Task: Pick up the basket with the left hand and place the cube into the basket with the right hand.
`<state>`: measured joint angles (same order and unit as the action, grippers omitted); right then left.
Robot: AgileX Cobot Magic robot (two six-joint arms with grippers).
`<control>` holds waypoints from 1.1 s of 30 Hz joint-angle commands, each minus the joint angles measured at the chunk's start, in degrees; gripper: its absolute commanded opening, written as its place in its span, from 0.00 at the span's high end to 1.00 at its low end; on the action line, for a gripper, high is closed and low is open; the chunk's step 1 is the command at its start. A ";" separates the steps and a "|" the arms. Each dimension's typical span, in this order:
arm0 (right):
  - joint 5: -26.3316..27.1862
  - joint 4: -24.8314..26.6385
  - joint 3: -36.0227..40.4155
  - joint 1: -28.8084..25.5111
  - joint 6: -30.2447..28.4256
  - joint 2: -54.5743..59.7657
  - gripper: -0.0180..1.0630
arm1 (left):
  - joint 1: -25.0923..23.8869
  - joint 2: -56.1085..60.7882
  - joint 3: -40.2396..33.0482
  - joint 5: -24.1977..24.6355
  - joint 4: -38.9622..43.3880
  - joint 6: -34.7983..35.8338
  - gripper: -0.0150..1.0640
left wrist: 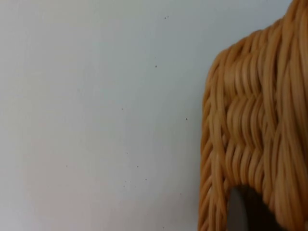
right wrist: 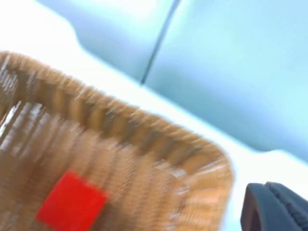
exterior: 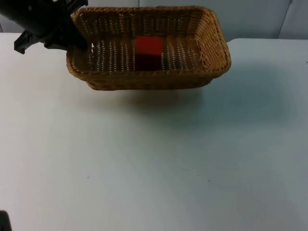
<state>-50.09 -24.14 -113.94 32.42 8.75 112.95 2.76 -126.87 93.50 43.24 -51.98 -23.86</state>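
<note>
A woven wicker basket (exterior: pixel 211 48) hangs above the table at the back, casting a shadow below it. My left gripper (exterior: pixel 79 41) is shut on the basket's left rim. The red cube (exterior: pixel 148 52) lies on the basket floor near the middle. The left wrist view looks past the basket's woven wall (left wrist: pixel 255 130), with a dark fingertip (left wrist: pixel 240 211) against it. From the right wrist I look down into the basket (right wrist: pixel 144 139) and onto the red cube (right wrist: pixel 72 202), with one black fingertip (right wrist: pixel 274 207) beside the basket's corner.
The white table top (exterior: pixel 154 159) spreads out in front of the basket. The grey partition wall (exterior: pixel 255 17) stands right behind the basket.
</note>
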 commanded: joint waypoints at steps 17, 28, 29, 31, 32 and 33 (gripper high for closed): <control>-12.78 -1.33 -0.40 -3.73 0.18 -11.54 0.99 | 0.26 0.89 0.73 7.36 -3.11 0.02 0.99; -12.88 -0.86 -0.24 -3.73 0.18 -11.54 0.99 | 0.26 -2.08 0.33 11.09 -0.99 -1.78 0.99; -12.75 -0.86 -0.24 -3.73 0.18 -11.54 0.99 | 0.26 -3.08 0.33 12.71 -0.99 -0.95 0.99; -12.49 -1.11 -0.24 -3.73 0.18 -11.54 0.99 | 0.26 -4.67 0.33 15.39 -0.99 -0.39 0.99; -12.49 -1.11 -0.24 -3.73 0.18 -11.54 0.99 | 0.26 -4.67 0.33 15.39 -0.99 -0.39 0.99; -12.15 -1.24 -0.24 -3.73 0.18 -11.54 0.99 | 0.39 -5.29 0.33 16.60 -0.99 0.02 0.99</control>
<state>-62.82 -24.99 -114.33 28.90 9.29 101.88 2.72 -132.46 93.50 56.89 -50.64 -24.61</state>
